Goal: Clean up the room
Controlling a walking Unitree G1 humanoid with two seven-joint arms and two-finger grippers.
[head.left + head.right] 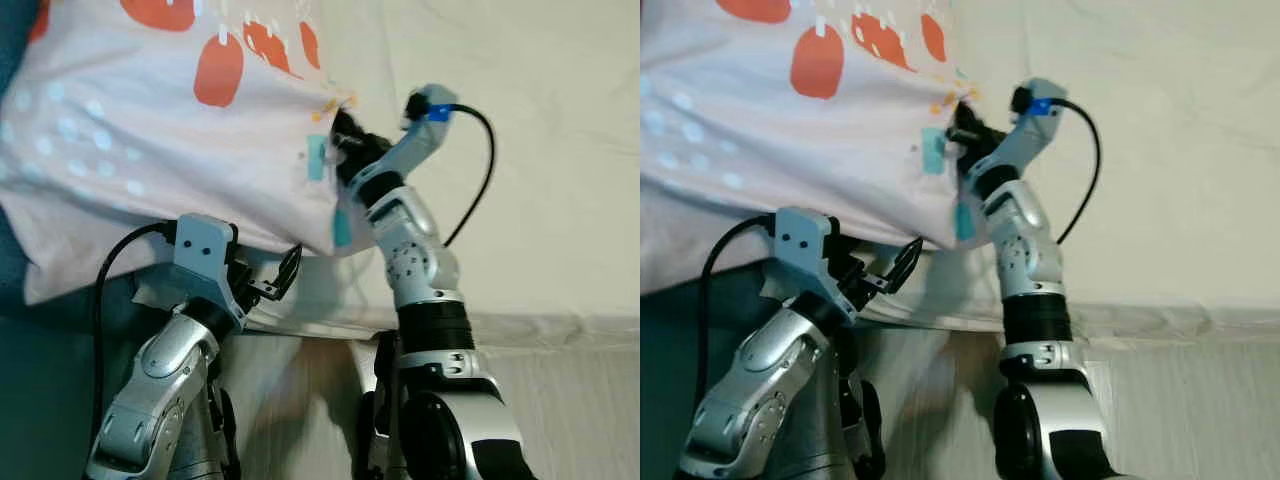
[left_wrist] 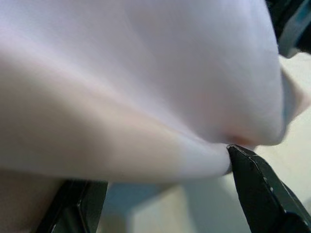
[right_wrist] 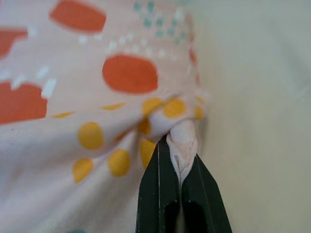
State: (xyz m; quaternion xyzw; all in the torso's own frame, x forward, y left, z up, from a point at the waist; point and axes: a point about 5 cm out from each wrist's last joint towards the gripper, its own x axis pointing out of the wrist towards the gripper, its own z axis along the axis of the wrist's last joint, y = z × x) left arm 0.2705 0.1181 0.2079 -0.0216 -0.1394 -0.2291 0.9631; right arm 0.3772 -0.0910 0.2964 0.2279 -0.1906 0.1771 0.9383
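A pale pink fabric cover printed with large orange blobs, small white dashes, yellow dots and teal marks point(image 1: 150, 140) is spread over the left and far part of a bed covered by a cream sheet point(image 1: 560, 200), with its near edge hanging over the bed's near side on the left. The right tool point(image 3: 181, 160) is seen at the right-hand corner of this cover, far from the robot and near the middle of the scene, at the end of the silver right arm point(image 1: 420, 270), which is stretched out over the bed. In the right wrist view its two black fingers point(image 3: 158, 189) are pressed narrowly together on a gathered fold of the pink cloth, just below a cluster of yellow dots, so the corner is held pinched. A black cable point(image 1: 480, 170) loops from the right wrist across the cream sheet. The left tool point(image 1: 272, 277) is placed nearer, at the bed's near edge, just under the hanging hem of the cover, at the end of the silver left arm point(image 1: 160, 380). Its fingers point(image 2: 257, 184) are spread wide, and in the left wrist view a blurred bulge of the pink cloth lies between them, touching the tip of one finger; no grip on it can be made out. A second black cable point(image 1: 105, 290) curves from the left wrist down the left side.
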